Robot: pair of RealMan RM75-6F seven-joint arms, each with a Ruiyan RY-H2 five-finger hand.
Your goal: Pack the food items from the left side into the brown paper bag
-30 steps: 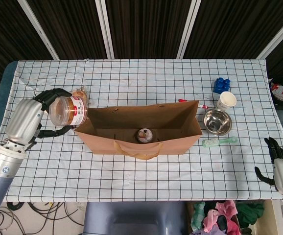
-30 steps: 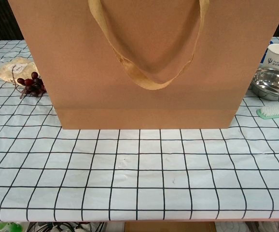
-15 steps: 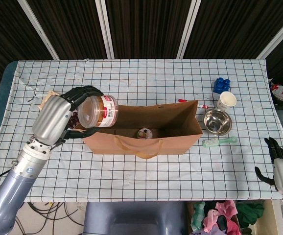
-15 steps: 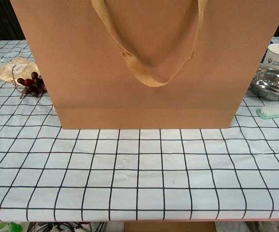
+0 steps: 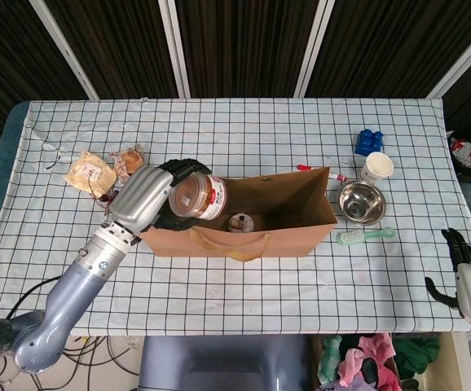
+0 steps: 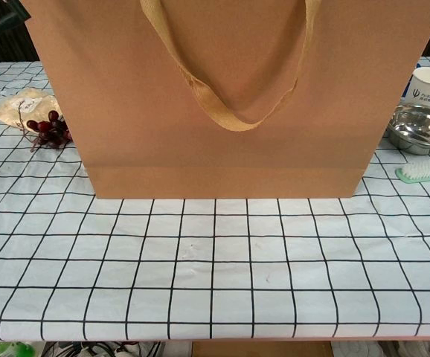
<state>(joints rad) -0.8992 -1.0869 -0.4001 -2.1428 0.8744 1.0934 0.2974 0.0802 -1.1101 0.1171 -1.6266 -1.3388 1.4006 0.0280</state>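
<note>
Overhead: checked cloth (image 5: 244, 130), dark slat wall; left hand (image 5: 142, 199) fingers grasping jar (image 5: 197, 196).

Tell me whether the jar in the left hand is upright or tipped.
Tipped. The jar lies on its side in the left hand, above the left end of the brown paper bag.

Left hand (image 5: 144, 198) closed, right hand (image 5: 466, 273) idle.
</note>
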